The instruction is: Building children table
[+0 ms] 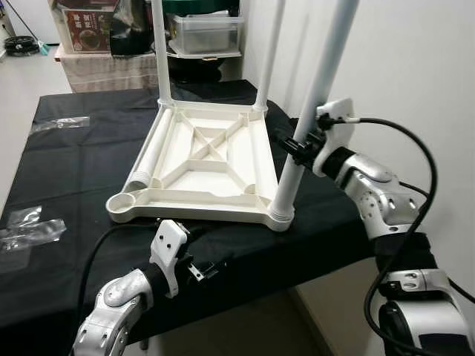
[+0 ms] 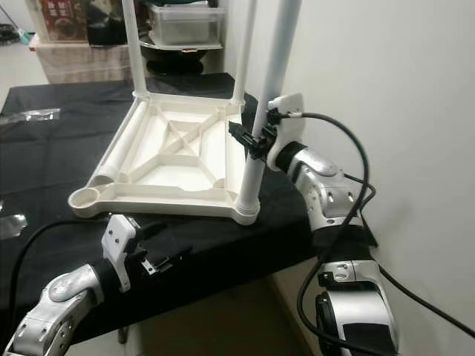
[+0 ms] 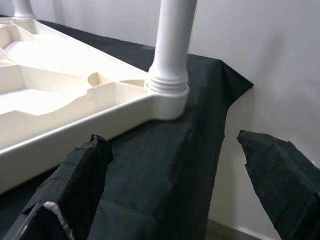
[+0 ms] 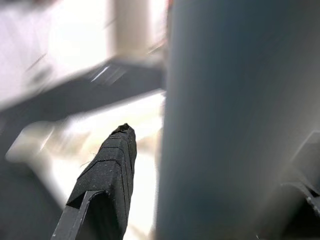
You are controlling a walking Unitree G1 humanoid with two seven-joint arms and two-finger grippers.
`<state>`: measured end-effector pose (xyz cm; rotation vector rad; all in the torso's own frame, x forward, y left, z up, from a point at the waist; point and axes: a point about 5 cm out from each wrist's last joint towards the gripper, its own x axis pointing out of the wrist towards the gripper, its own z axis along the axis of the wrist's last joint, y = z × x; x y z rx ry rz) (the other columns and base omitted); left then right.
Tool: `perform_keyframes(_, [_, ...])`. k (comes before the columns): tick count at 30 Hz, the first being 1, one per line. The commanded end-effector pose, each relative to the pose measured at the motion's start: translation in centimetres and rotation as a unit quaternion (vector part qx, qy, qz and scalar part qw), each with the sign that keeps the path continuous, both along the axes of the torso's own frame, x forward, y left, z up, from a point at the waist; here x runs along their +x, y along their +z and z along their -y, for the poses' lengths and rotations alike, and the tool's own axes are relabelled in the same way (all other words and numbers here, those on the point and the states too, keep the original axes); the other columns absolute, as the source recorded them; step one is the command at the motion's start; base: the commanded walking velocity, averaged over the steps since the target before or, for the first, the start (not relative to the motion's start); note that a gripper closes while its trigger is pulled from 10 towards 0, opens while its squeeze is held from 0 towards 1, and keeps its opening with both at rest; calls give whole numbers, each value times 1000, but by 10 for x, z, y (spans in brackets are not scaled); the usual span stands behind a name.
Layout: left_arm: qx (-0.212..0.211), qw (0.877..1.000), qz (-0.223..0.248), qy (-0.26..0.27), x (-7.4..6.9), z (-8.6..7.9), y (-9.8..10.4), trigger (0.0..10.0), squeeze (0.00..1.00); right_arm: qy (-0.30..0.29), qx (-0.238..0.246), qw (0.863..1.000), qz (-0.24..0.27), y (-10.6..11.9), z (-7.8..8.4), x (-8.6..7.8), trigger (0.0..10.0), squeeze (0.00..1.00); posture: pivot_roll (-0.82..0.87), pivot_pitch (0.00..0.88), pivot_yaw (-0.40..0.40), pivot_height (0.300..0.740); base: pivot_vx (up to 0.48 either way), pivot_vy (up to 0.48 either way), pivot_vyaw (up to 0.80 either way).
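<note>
A white plastic children's table (image 1: 194, 211) lies upside down on the black cloth. Three white legs stand in its corners: two at the back (image 1: 161, 52) (image 1: 270, 52) and one at the front right (image 1: 315, 81). Another leg (image 1: 151, 153) lies loose inside the left rim, behind the empty front-left socket (image 1: 122, 204). My right gripper (image 1: 297, 147) is open around the front-right leg about a third of the way up; its finger (image 4: 107, 175) is clear of the tube. My left gripper (image 1: 202, 270) hangs open just below the table's front edge, with its fingers (image 3: 82, 170) spread wide toward the front-right socket (image 3: 169, 90).
The black-covered work table (image 1: 82, 163) ends just right of the front-right leg, close to a white wall (image 1: 415, 59). Clear plastic bags (image 1: 30, 226) (image 1: 61, 124) lie on the cloth at the left. Shelves with boxes (image 1: 204, 33) stand behind.
</note>
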<state>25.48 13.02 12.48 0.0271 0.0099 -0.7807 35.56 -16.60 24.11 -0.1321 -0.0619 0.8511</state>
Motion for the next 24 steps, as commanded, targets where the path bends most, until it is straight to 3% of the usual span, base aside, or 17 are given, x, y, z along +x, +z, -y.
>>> perform_keyframes(1, [-1,1000,-5,-5,-1,1,-2,10000,0,87,-28,995,-32,-19,-15,-9,5059,0,49,0,-107,740,0,0,0])
perform_keyframes(3, [-1,1000,-5,-5,-1,1,-2,10000,0,87,-28,995,-32,-19,-15,-9,5059,0,49,0,-107,740,0,0,0])
perform_keyframes(5, [0,1000,-5,-4,-1,0,-1,10000,0,121,-33,991,-49,-26,-18,-12,3961,0,56,0,-110,740,0,0,0])
perform_keyframes(6, [0,1000,-5,-4,-1,0,-1,10000,0,132,-33,989,-55,-29,-20,-13,2941,0,56,0,-110,740,0,0,0])
perform_keyframes(7, [0,1000,-5,-4,-1,0,-1,10000,0,132,-33,989,-55,-29,-20,-13,2941,0,56,0,-110,740,0,0,0])
perform_keyframes(8, [0,1000,-5,-4,-2,0,-1,10000,0,130,-28,989,-60,-32,-22,-12,0,0,56,0,-110,740,0,0,0])
perform_keyframes(10, [1,1000,-5,-4,-2,-1,-1,10000,0,56,-11,996,-72,-35,-25,3,0,0,62,0,-108,740,0,0,0])
perform_keyframes(15, [2,1000,-4,-3,-2,-2,-1,10000,0,-29,12,996,-83,-37,-28,15,0,0,62,0,-107,740,0,0,0])
perform_keyframes(17, [2,1000,-4,-3,-3,-2,0,10000,0,-161,50,978,-124,-45,-23,26,0,0,61,0,-105,740,0,0,0])
perform_keyframes(18, [2,1000,-4,-3,-3,-2,0,10000,0,-161,50,978,-124,-45,-23,26,0,0,61,0,-105,740,0,0,0])
perform_keyframes(19, [2,1000,-5,-3,-3,-2,-1,10000,0,-331,85,924,-172,-63,-3,28,0,0,60,0,-111,740,0,0,0])
perform_keyframes(20, [2,1000,-5,-3,-3,-2,-1,10000,0,-331,85,924,-172,-63,-3,28,0,0,60,0,-111,740,0,0,0])
perform_keyframes(21, [1,1000,-5,-3,-3,-1,-1,10000,0,-438,88,870,-211,-83,8,20,0,0,66,0,-114,740,0,0,0])
perform_keyframes(22, [0,1000,-5,-2,-3,-1,-1,10000,0,-488,82,837,-235,-100,7,4,0,0,66,0,-111,740,0,0,0])
perform_keyframes(23, [0,1000,-6,-2,-4,-1,-1,10000,0,-489,80,829,-260,-113,-5,-11,0,0,66,0,-111,740,0,0,0])
perform_keyframes(24, [0,1000,-6,-2,-4,-1,-1,10000,0,-489,80,829,-260,-113,-5,-11,0,0,66,0,-111,740,0,0,0])
